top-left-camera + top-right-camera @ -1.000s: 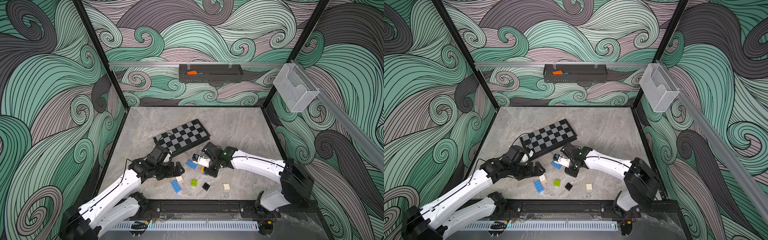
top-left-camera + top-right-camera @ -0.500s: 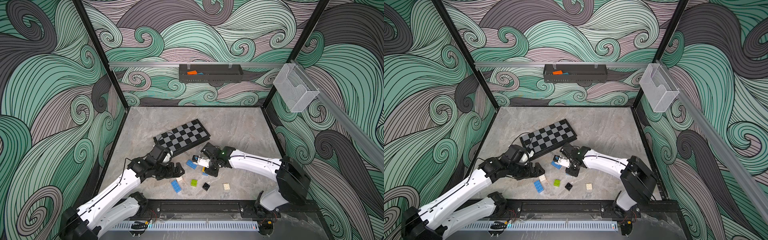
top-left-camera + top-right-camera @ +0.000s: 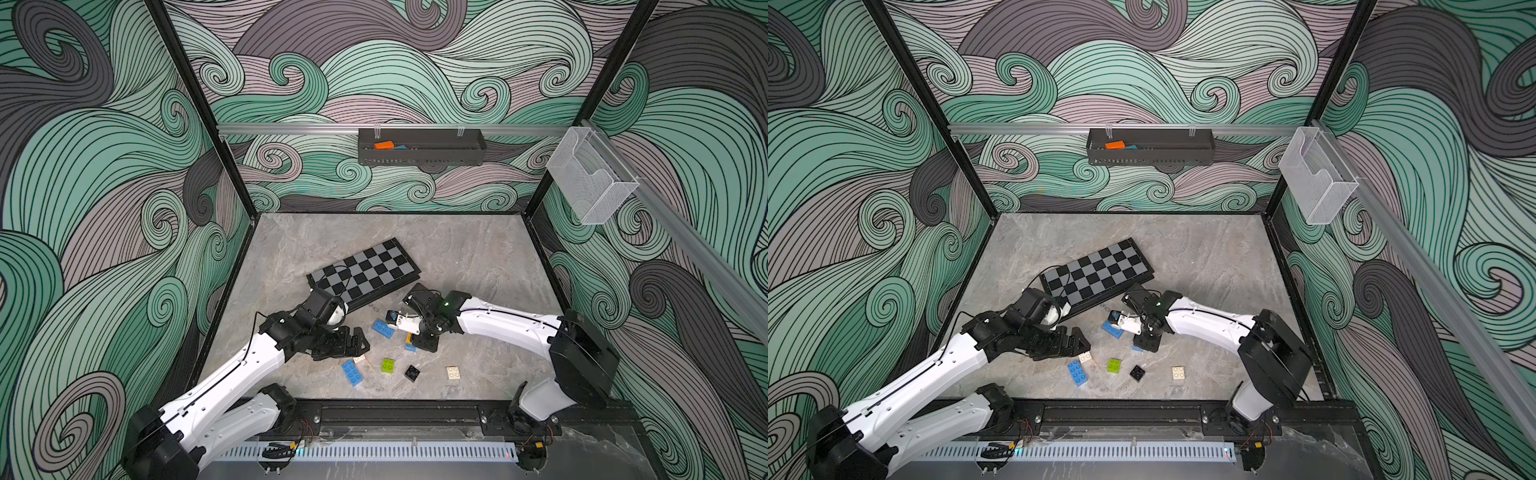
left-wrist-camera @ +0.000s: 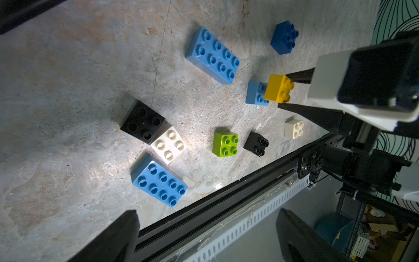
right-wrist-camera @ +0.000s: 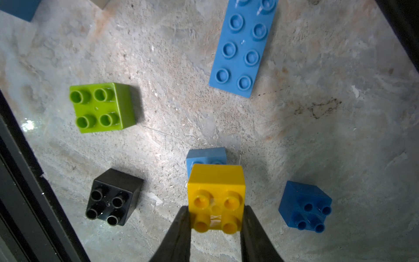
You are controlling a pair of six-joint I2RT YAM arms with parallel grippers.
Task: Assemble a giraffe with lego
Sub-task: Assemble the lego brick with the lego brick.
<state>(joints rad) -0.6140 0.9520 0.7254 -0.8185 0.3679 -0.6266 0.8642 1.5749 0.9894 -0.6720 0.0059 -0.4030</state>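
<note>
Right tool [image 5: 215,209] grips yellow brick [image 5: 216,188], seemingly lifted.

**Marbled grey table carries a board and scattered bricks**

The grey marbled table [image 3: 457,249] bears a black-and-grey chequered board [image 3: 363,270], lying flat and askew behind the bricks. One long light-blue brick [image 3: 383,329] lies near the board, and a second long blue brick [image 3: 352,372] lies nearer the front rail. A lime-green brick [image 3: 389,365], a black brick [image 3: 412,372] and a cream brick [image 3: 454,372] sit in a loose row, apart. Another black brick [image 4: 141,122] touches a white brick [image 4: 169,144]. A dark-blue brick [image 4: 284,37] and a small light-blue brick [image 4: 255,93] lie apart.
</note>
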